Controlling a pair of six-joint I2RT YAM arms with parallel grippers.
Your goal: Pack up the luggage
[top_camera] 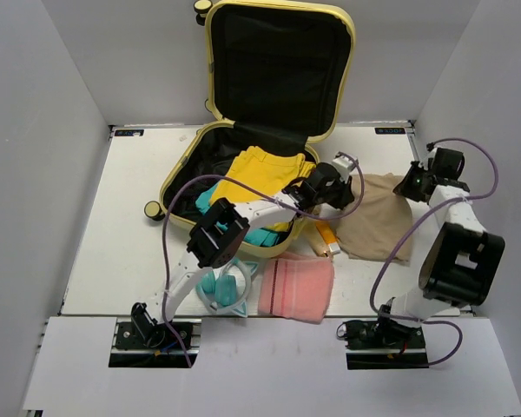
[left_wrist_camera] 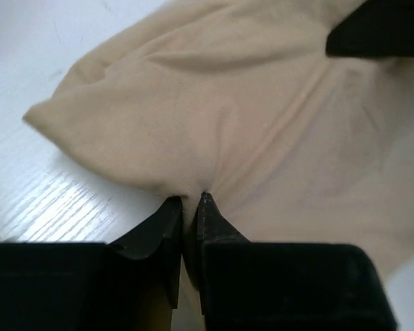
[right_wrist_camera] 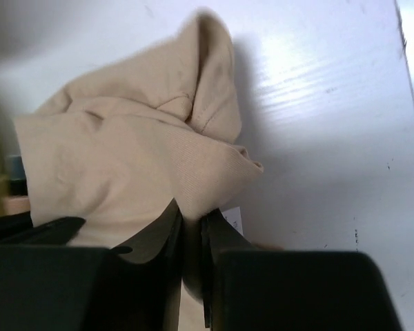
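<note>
A shirt (top_camera: 259, 174) lay in the luggage (top_camera: 278, 69). A garment (top_camera: 378, 217) lay just right of the luggage, and a towel (top_camera: 297, 287) lay before it.

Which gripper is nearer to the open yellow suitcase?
Left. The left gripper pinches the tan cloth at its edge beside the luggage; the right gripper pinches the same cloth's far side, further right, with the cloth between it and the luggage.

The top camera looks steeply down from high behind the near edge of the table (top_camera: 122, 243), taking in its whole surface and the open luggage (top_camera: 278, 61) at the far side. Both wrist cameras sit very close, peering along their own fingers (left_wrist_camera: 155, 231) (right_wrist_camera: 159, 238) at one tan garment (left_wrist_camera: 262, 117) (right_wrist_camera: 124, 152) (top_camera: 378, 221), which the overhead view also shows.
</note>
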